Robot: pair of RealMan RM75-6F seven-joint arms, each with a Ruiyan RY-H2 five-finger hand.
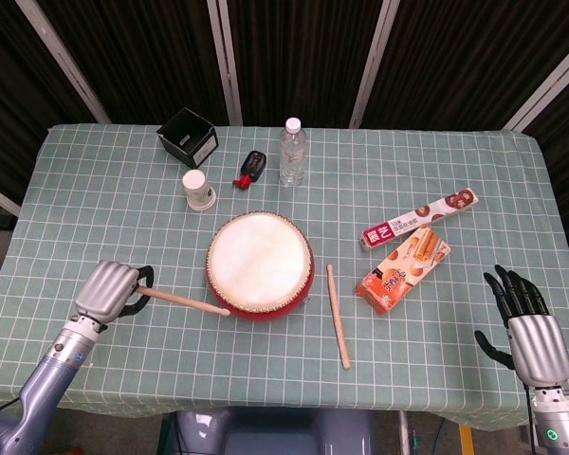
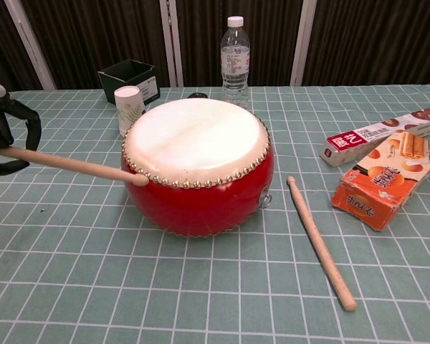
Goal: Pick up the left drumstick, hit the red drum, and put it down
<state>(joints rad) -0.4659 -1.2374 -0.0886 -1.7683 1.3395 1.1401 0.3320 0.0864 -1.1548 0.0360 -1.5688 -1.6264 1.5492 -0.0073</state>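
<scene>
The red drum (image 1: 260, 265) (image 2: 199, 166) with a pale skin stands at the table's middle. My left hand (image 1: 109, 291) (image 2: 1, 127) grips the left drumstick (image 1: 180, 301) (image 2: 72, 166), lifted off the cloth, with its tip level with the drum's left rim. Whether the tip touches the drum I cannot tell. A second drumstick (image 1: 338, 316) (image 2: 320, 241) lies on the cloth right of the drum. My right hand (image 1: 526, 318) hovers at the table's right front edge, fingers apart and holding nothing.
Behind the drum stand a paper cup (image 1: 198, 190), a black box (image 1: 188, 136), a water bottle (image 1: 292, 152) and a small black and red item (image 1: 250, 168). Two snack boxes (image 1: 403, 268) (image 1: 420, 218) lie to the right.
</scene>
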